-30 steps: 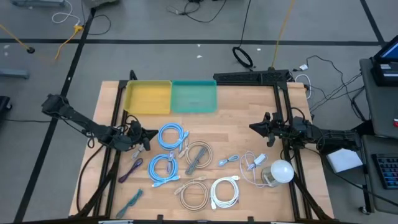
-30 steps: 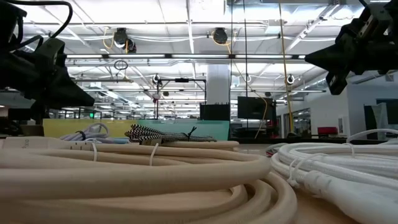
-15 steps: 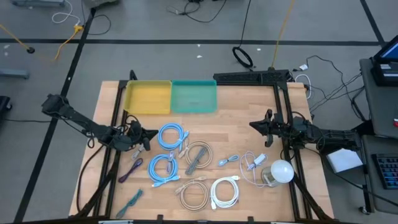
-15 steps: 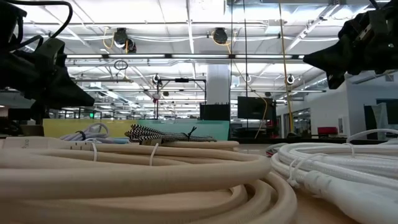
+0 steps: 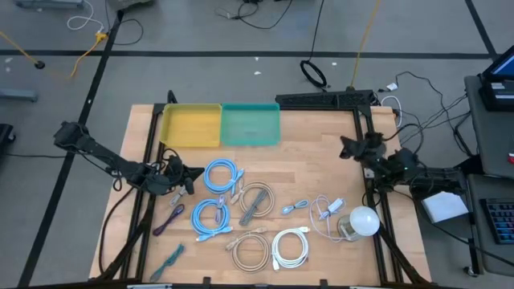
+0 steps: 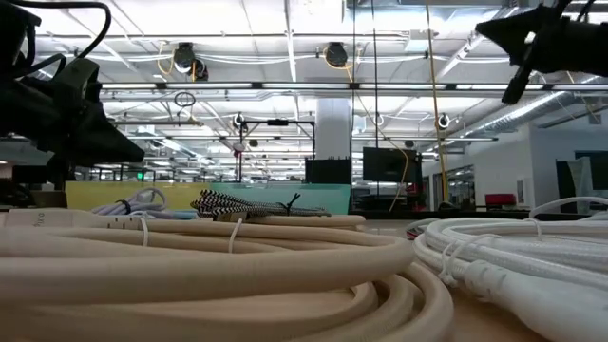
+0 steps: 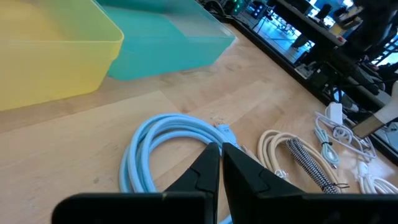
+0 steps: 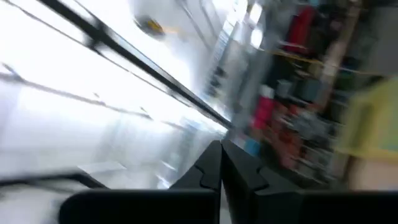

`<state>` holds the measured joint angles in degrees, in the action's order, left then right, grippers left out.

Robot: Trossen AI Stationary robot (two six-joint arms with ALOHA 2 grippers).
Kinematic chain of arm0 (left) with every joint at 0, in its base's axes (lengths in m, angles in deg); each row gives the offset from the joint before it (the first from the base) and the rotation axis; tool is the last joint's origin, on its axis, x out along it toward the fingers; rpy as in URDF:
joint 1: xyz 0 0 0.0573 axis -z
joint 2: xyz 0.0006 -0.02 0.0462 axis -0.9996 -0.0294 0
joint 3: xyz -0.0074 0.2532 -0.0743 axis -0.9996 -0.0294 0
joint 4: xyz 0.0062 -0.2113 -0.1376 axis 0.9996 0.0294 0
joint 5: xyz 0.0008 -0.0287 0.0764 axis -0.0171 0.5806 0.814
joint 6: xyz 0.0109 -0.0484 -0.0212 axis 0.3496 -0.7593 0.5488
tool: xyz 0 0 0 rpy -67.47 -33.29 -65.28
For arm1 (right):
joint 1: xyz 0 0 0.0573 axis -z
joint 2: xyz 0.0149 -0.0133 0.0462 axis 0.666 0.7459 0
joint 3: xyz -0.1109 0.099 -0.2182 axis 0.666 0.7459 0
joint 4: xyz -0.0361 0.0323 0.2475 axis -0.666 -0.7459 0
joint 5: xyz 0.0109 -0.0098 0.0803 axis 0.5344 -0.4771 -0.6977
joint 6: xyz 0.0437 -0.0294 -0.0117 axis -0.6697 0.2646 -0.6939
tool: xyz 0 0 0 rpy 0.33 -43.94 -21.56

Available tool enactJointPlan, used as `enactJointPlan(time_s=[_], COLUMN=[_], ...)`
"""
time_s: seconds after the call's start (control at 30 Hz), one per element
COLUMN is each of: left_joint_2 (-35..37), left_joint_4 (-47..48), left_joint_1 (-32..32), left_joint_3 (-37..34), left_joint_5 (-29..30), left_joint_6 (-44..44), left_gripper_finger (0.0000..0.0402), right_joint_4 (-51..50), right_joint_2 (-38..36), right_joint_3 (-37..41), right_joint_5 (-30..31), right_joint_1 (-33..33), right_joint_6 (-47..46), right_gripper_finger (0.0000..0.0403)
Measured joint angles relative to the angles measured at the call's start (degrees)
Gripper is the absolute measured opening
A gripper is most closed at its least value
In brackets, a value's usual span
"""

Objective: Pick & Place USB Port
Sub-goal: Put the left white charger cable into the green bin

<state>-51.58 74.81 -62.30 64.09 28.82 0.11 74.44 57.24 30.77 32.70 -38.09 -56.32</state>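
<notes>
While both trays, yellow tray and teal tray, appear to hold nothing, I judge the task barely begun. My left gripper rests closed and empty near the left edge, just beside the blue cable coils. My right gripper is raised by the right edge, closed, holding nothing. The USB parts lie near the white bulb, not yet picked; picking and placing remain.
</notes>
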Motion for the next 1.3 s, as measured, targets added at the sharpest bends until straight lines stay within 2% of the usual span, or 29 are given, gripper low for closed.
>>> enactJointPlan(time_s=[0.23, 0.37, 0.43, 0.53, 0.63, 0.77, 0.83, 0.9, 0.97, 1.03, 1.13, 1.23, 1.3], left_joint_2=[0.0, 0.0, 0.0, 0.0, 0.0, 0.0, 0.0, 0.1, 0.1, 0.5, 0.5, 0.5, 0.5], left_joint_4=[0.0, 0.0, 0.0, -0.3, -2.6, -3.4, -6.3, -11.6, -17.8, -24.9, -39.0, -51.9, -57.2], left_joint_1=[0.0, 0.0, 0.0, -0.5, -1.3, -2.1, -3.6, -5.2, -7.8, -10.9, -16.6, -22.1, -24.7], left_joint_3=[0.0, 0.0, 0.0, 0.0, 0.0, 0.0, -0.1, -0.1, -0.1, -0.1, 0.2, 2.9, 7.1], left_joint_5=[0.0, 0.0, 0.2, 6.5, 14.4, 17.0, 19.2, 23.5, 25.0, 21.7, 10.9, -0.2, -6.3], left_joint_6=[0.0, 0.0, 0.7, 9.7, 14.3, 17.2, 16.6, 10.2, 2.7, -1.7, -4.0, 5.5, 13.0], left_gripper_finger=[0.0021, 0.0021, 0.0021, 0.0021, 0.0021, 0.0021, 0.0021, 0.0021, 0.0021, 0.0021, 0.0021, 0.0021, 0.0021], right_joint_4=[10.5, 15.3, 16.2, 16.1, 14.9, 14.4, 14.4, 14.3, 14.1, 14.0, 14.0, 13.9, 13.9], right_joint_2=[0.0, 0.0, 0.0, 0.0, 0.0, 0.0, 0.0, 0.0, 0.0, 0.0, 0.0, 0.0, 0.0], right_joint_3=[0.0, 0.0, 0.0, 0.0, 0.0, 0.0, 0.0, 0.0, 0.0, 0.0, 0.0, 0.0, 0.0], right_joint_5=[5.3, 14.4, 19.4, 24.0, 28.1, 35.6, 39.5, 42.8, 44.1, 45.1, 45.2, 45.0, 44.9], right_joint_1=[0.0, 0.0, 0.0, 0.0, 0.0, 0.0, 0.0, 0.0, 0.0, 0.0, 0.0, 0.0, 0.0], right_joint_6=[1.5, 2.3, 5.8, 12.5, 18.6, 25.1, 25.7, 27.0, 29.2, 31.0, 33.8, 34.8, 34.5], right_gripper_finger=[0.0000, 0.0000, 0.0000, 0.0000, 0.0000, 0.0000, 0.0000, 0.0000, 0.0000, 0.0000, 0.0000, 0.0000, 0.0000])
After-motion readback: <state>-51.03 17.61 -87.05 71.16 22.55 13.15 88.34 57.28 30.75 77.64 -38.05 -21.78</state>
